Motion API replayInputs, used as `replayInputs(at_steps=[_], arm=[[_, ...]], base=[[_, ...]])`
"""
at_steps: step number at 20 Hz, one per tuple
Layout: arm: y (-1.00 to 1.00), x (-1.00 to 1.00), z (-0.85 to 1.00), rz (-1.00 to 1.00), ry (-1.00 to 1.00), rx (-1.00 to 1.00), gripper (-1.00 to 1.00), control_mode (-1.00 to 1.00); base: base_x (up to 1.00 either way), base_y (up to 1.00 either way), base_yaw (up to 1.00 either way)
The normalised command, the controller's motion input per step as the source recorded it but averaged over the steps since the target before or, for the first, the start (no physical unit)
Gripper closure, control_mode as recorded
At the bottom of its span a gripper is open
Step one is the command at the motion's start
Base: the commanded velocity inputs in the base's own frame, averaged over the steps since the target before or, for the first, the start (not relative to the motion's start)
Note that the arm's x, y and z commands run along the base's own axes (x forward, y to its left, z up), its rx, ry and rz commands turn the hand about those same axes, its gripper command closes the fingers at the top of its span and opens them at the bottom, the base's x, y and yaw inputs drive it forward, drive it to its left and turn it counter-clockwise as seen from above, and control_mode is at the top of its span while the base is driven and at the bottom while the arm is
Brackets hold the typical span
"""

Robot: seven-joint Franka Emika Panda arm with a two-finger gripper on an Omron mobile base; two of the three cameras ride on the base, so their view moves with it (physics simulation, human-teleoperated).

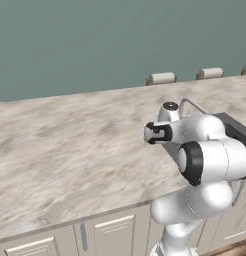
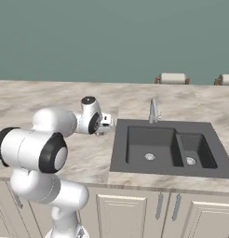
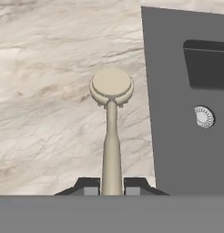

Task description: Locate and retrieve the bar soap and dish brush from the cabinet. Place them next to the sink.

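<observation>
In the left base view the white arm (image 1: 210,160) rises at the lower right and bends over the marbled tabletop (image 1: 70,145); its tool (image 1: 149,133) points down, above the tabletop, with the dark sink (image 1: 238,131) just behind the arm and the thin faucet (image 1: 191,104) arching above it. Three pale chair backs (image 1: 161,78) stand along the far edge of the tabletop, before a grey-green wall (image 1: 95,40), and cream lower cabinets (image 1: 110,232) run under the near edge. In the right base view the arm comes from the lower left and the tool (image 2: 108,124) hangs over the tabletop (image 2: 51,100) just beside the left rim of the sink (image 2: 135,162), a two-basin recess with the faucet (image 2: 154,111) at its back edge. In the hand view the tool (image 3: 112,186) is clenched on the thin handle of the brush (image 3: 111,113), which runs straight up from between the two dark fingertips (image 3: 89,186); the round beige head is over the tabletop (image 3: 45,91), close to the left rim of the sink (image 3: 177,136), where a drain (image 3: 204,116) shows.
</observation>
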Motion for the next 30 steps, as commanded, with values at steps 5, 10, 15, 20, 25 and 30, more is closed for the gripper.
replayInputs(at_steps=[5, 10, 15, 20, 25, 30], arm=[[-0.02, 0.19, -0.38, -0.02, -0.14, 0.00, 1.00, -1.00], [-0.04, 0.28, -0.30, 0.00, -0.14, 0.00, 1.00, -1.00], [-0.05, 0.27, -0.12, 0.00, -0.02, 0.00, 1.00, -1.00], [0.00, 0.10, -0.03, 0.00, 0.05, 0.00, -1.00, -1.00], [0.00, 0.06, -0.02, 0.00, 0.05, 0.00, -1.00, -1.00], [0.03, 0.02, 0.02, 0.00, 0.04, -0.03, -1.00, -1.00]], base=[[0.00, 0.00, 0.00], [0.00, 0.00, 0.00], [0.00, 0.00, 0.00], [0.00, 0.00, 0.00], [0.00, 0.00, 0.00], [0.00, 0.00, 0.00]])
